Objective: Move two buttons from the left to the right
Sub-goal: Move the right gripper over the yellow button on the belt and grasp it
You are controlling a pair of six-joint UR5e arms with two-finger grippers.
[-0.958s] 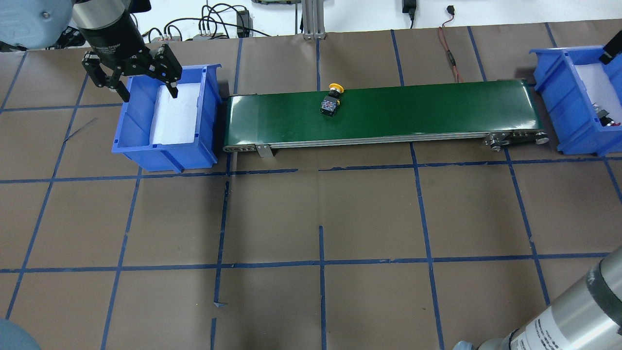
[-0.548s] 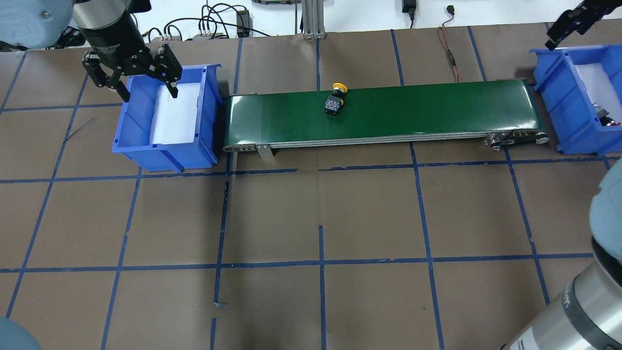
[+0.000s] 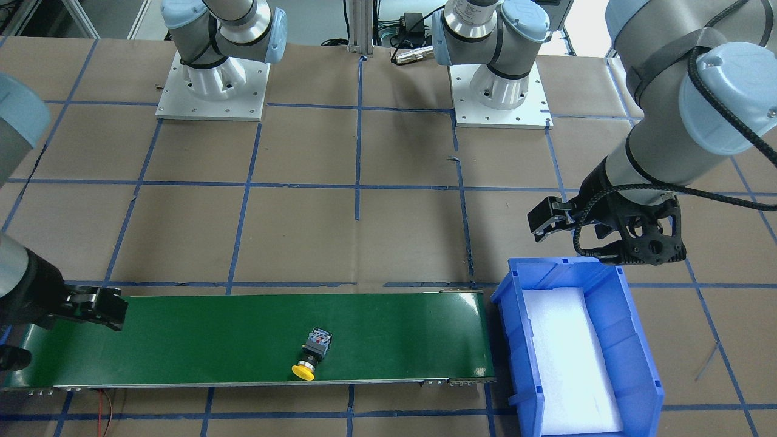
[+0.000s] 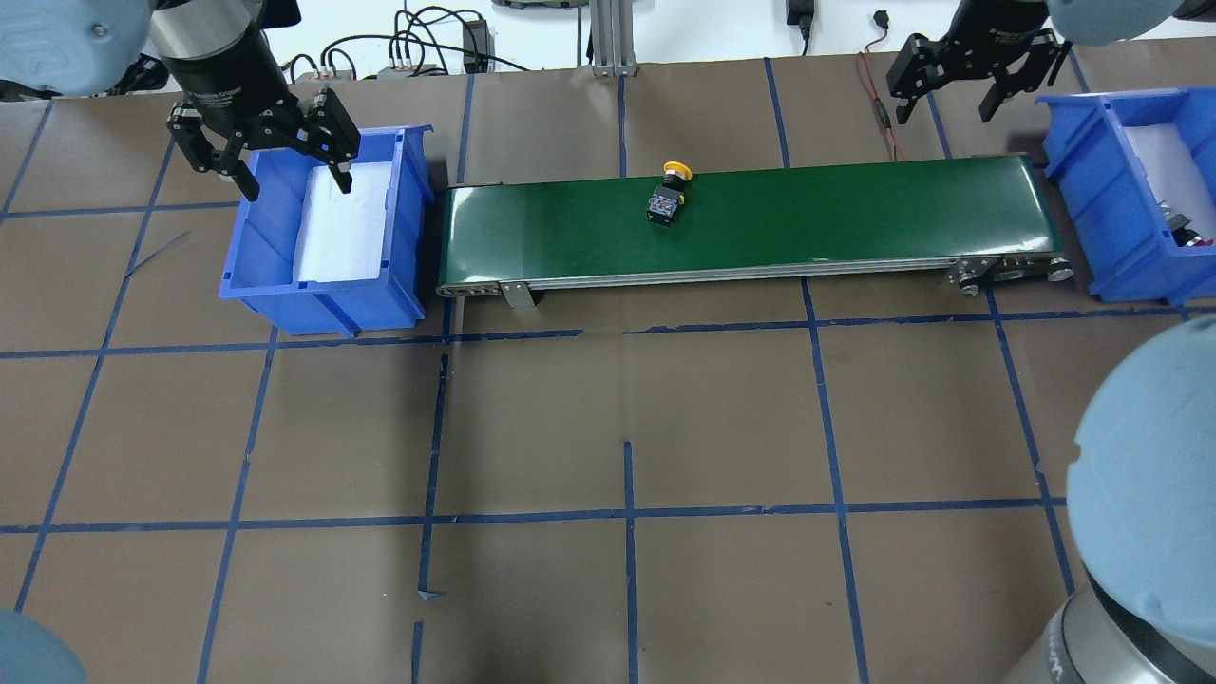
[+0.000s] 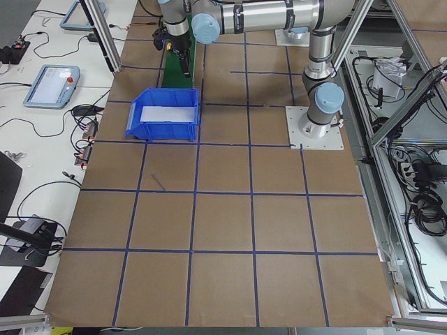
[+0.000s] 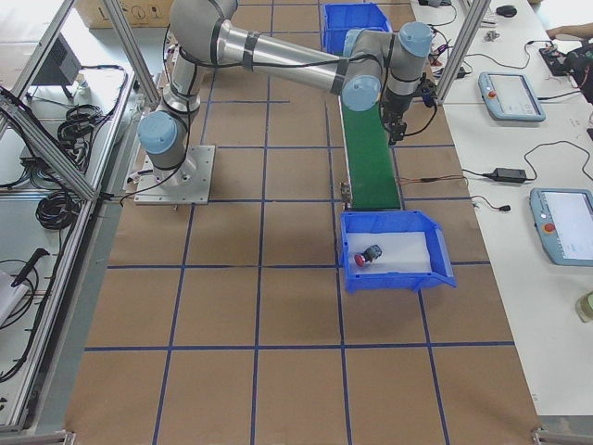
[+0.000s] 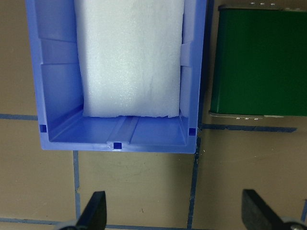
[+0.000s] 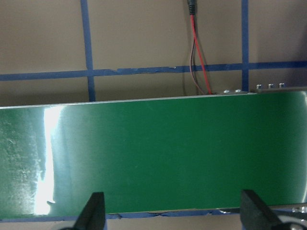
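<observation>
A yellow-capped button (image 4: 668, 198) lies on its side on the green conveyor belt (image 4: 836, 218), left of the middle, cap toward the far edge; the front-facing view shows this button (image 3: 313, 353) too. A red-capped button (image 6: 369, 255) lies in the right blue bin (image 6: 435, 252) on white foam. My left gripper (image 4: 290, 176) hangs open and empty over the near end of the left blue bin (image 4: 256, 242). My right gripper (image 4: 943, 103) is open and empty above the belt's right part, far right of the yellow button.
The left bin (image 7: 57, 81) holds only a white foam pad. A red and black cable (image 8: 199, 52) runs on the table behind the belt's right end. Brown paper with blue tape lines covers the table. Cables and an aluminium post stand along the far edge.
The yellow button has travelled a little to the right on the belt. My right gripper has swung left from over the right bin to above the belt's right part. The left gripper barely moved.
</observation>
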